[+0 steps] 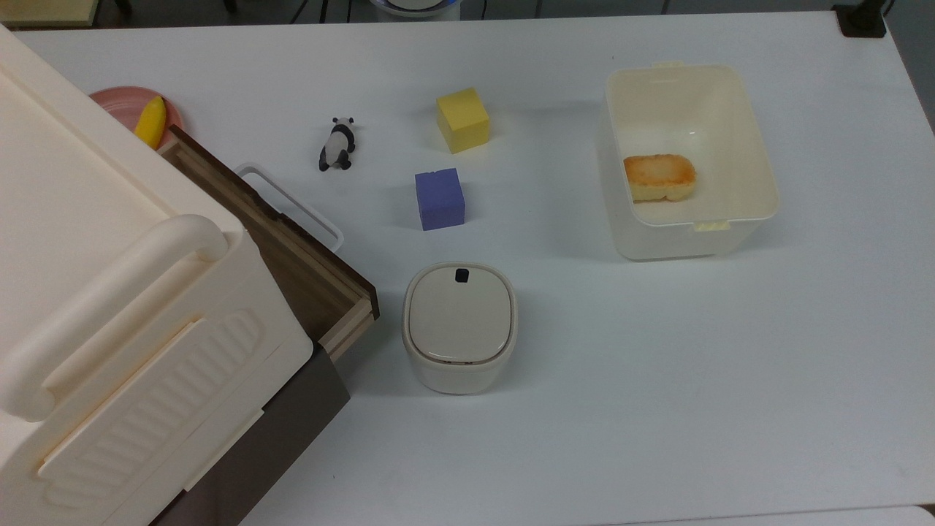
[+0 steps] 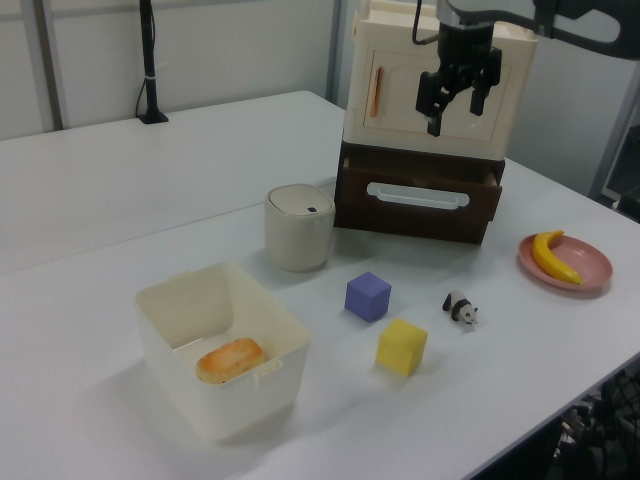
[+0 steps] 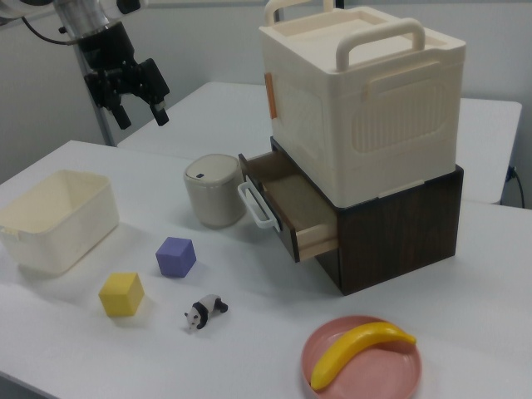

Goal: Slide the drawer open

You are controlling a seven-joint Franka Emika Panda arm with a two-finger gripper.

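Note:
The dark-brown wood-grain drawer (image 1: 307, 270) stands pulled partway out of the base under the cream cabinet (image 1: 109, 292), and its tan inside shows. Its white loop handle (image 1: 292, 208) faces the table's middle. In the right view the drawer (image 3: 291, 208) juts toward the lidded bin. My gripper (image 2: 454, 115) hangs in the air high above the table, in front of the cabinet's face, open with nothing between its fingers. The right view has the gripper (image 3: 143, 116) high at its upper left, well away from the handle (image 3: 256, 205).
A cream lidded bin (image 1: 460, 325) sits close to the drawer's corner. A purple cube (image 1: 439, 199), a yellow cube (image 1: 462, 119) and a toy panda (image 1: 337, 145) lie mid-table. An open tub (image 1: 760, 146) holds bread (image 1: 659, 177). A banana (image 1: 152, 120) rests on a pink plate.

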